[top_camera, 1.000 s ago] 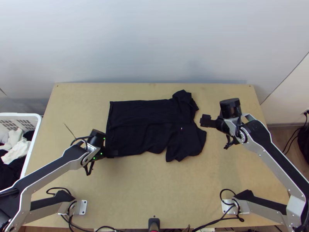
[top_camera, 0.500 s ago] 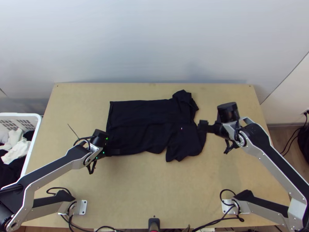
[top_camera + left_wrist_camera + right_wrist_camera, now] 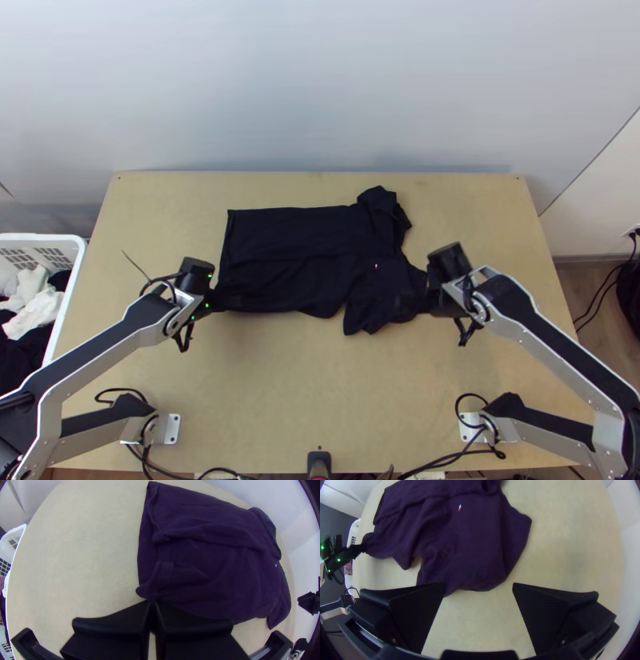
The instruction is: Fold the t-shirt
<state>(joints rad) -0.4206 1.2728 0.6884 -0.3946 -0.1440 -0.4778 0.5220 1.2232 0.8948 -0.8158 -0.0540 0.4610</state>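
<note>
The black t-shirt (image 3: 296, 256) lies across the middle of the table, its upper part doubled over lengthwise, sleeves and collar bunched at the right end. My left gripper (image 3: 220, 302) is at its lower left corner. In the left wrist view, my left gripper (image 3: 152, 605) is shut on that corner of the t-shirt (image 3: 216, 566). My right gripper (image 3: 416, 304) is over the sleeve at the shirt's lower right. The right wrist view has my right gripper (image 3: 479, 586) open, fingers wide apart, with the edge of the t-shirt (image 3: 463, 546) beside one finger.
A white basket (image 3: 74, 276) holding light and dark cloths stands off the table's left edge. Bare wood of the table (image 3: 320, 392) shows in front of the shirt. Cables (image 3: 448, 460) lie along the near edge.
My right gripper has come down and leftward from beside the shirt to its lower right sleeve. My left gripper has shifted slightly, and the shirt's lower left edge has moved a little up the picture.
</note>
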